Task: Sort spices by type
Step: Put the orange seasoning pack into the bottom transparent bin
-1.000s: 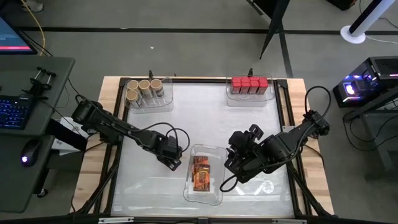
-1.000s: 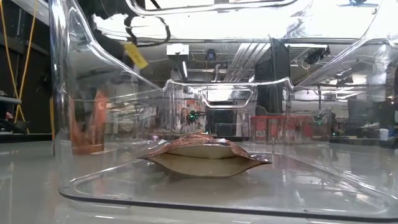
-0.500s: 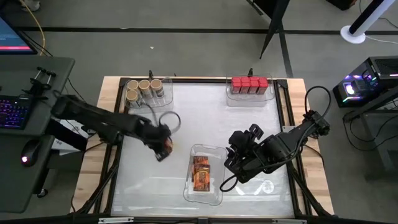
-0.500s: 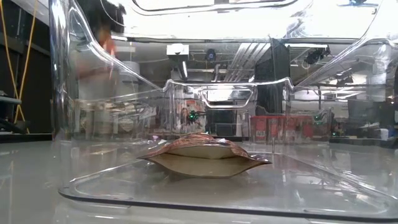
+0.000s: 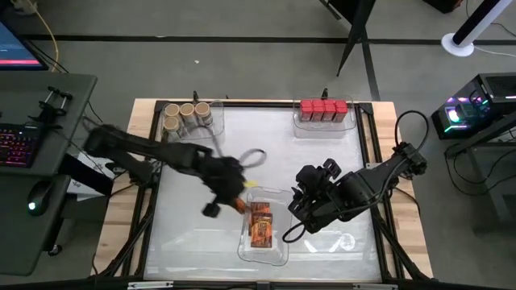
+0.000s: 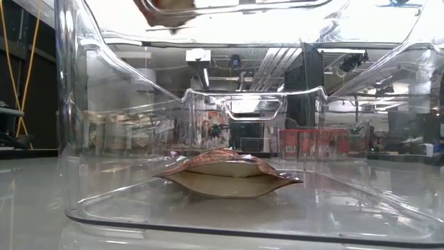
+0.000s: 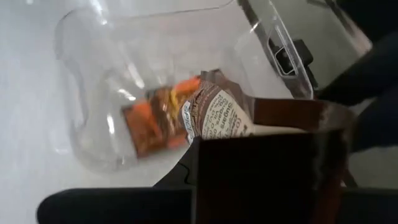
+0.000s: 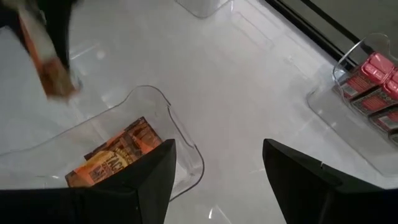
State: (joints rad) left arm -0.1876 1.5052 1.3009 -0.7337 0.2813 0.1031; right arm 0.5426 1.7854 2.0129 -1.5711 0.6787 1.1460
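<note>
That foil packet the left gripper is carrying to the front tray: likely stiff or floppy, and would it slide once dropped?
Probably floppy: the packet looks creased and bends beyond the left gripper. Likely light, since a thin edge grip appears to carry it. Once released, it should lie flat like the packet in the front tray, not roll; the smooth plastic might let it slide slightly.

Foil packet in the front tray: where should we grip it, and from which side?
Come straight down from above. The clear tray walls the foil packet in on every side, so a level approach is blocked. The low view shows the packet lying flat, puffed in the middle, with thin crimped edges close to the floor. Pinching across the raised middle probably gives the fingers more to close on.
</note>
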